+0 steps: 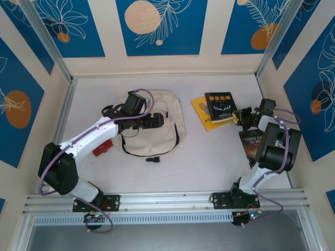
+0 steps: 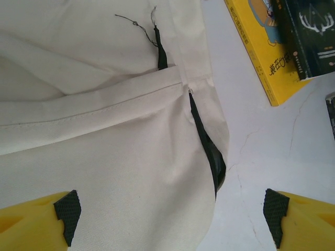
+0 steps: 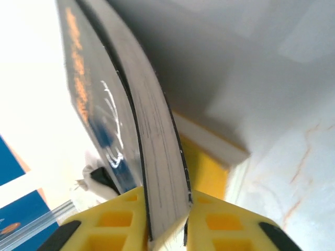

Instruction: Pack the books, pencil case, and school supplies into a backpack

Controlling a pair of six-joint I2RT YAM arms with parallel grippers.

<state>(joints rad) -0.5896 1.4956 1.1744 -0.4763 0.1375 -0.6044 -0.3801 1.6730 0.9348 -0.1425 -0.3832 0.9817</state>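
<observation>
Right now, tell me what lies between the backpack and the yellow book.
Bare table separates the backpack from the yellow book, seen in the top and left-wrist views.

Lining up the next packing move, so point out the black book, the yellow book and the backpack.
black book [image 1: 220, 106]: top external view, middle of its cover.
yellow book [image 2: 263, 55]: left wrist view, bare yellow cover near its long edge.
backpack [image 1: 157, 140]: top external view, bare front fabric.

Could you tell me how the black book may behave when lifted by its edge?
The black book looks thin, so it is probably light. Pinched at one edge by the right gripper, it may droop or pivot. Its cover looks smooth, so it might slip.
</observation>
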